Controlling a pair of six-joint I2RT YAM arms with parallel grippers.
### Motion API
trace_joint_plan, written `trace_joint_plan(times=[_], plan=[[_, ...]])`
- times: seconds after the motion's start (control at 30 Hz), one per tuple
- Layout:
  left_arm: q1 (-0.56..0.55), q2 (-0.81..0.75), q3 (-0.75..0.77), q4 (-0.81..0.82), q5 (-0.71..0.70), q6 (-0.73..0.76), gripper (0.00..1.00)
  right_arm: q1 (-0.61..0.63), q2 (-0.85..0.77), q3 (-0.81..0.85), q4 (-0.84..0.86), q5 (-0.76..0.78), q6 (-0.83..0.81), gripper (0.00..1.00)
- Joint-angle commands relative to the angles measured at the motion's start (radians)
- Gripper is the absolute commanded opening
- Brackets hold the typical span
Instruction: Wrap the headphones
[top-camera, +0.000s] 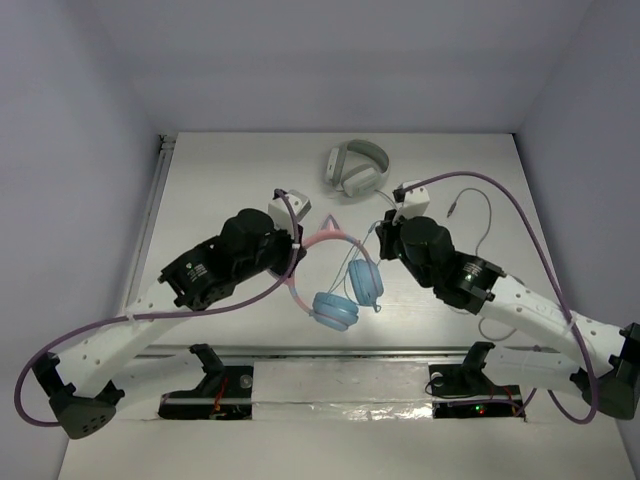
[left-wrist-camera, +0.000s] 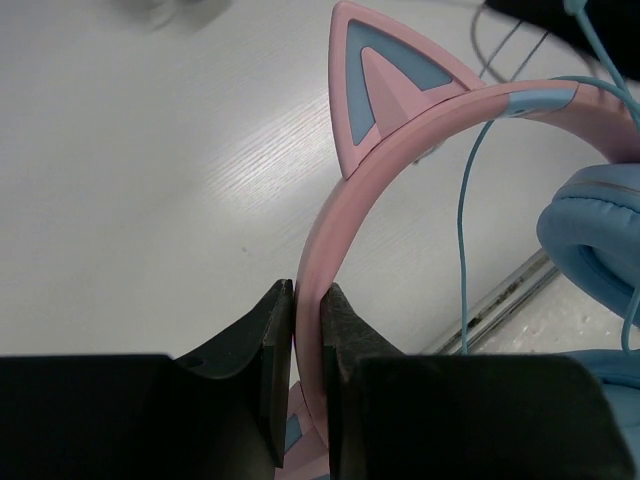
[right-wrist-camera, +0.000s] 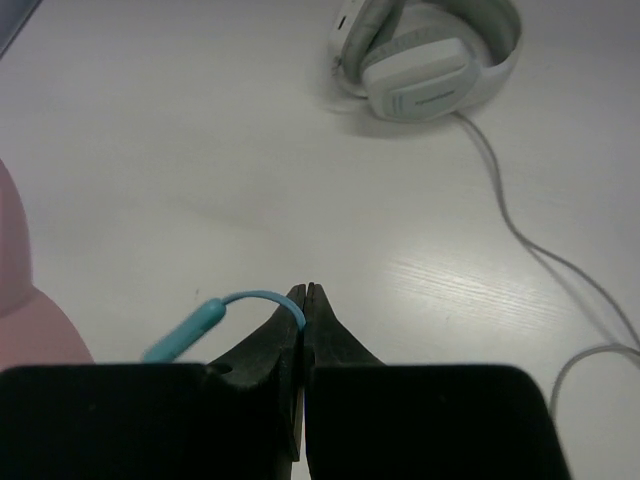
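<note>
Headphones (top-camera: 335, 285) held over white wood-grain tabletop (top-camera: 220, 180), pale walls (top-camera: 80, 120) around; left tool (left-wrist-camera: 308, 330) clamps headband (left-wrist-camera: 330, 230), right tool (right-wrist-camera: 305, 300) pinches cable (right-wrist-camera: 260, 297).

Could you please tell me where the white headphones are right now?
In the top view the white headphones lie at the far middle of the table, just beyond the right tool.

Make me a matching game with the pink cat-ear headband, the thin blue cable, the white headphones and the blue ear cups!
1 pink plastic cat-ear headband
2 thin light-blue cable
3 white over-ear headphones
4 round light-blue ear cups

A lying at the table's far side
B pinched in the right tool
C over the table's middle
D clamped in the left tool

Pairs: 1-D, 2-B, 3-A, 4-C
</note>
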Motion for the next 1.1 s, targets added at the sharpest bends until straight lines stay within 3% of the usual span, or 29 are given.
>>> trace_joint_plan(times=[0.0,0.3,0.53,1.07], plan=[[-0.005,-0.036,0.111,0.146,0.063,-0.066,0.0,-0.004,-0.044,-0.066,0.168,-0.117,0.061,0.0],[-0.005,-0.025,0.182,0.27,0.136,-0.126,0.0,-0.022,-0.174,-0.303,0.476,-0.3,0.104,0.0],[-0.005,-0.02,0.212,0.355,0.15,-0.196,0.0,-0.062,-0.196,-0.392,0.614,-0.412,0.105,0.23],[-0.005,0.069,0.436,0.353,0.106,-0.246,0.0,-0.072,-0.122,-0.478,0.754,-0.424,0.156,0.25]])
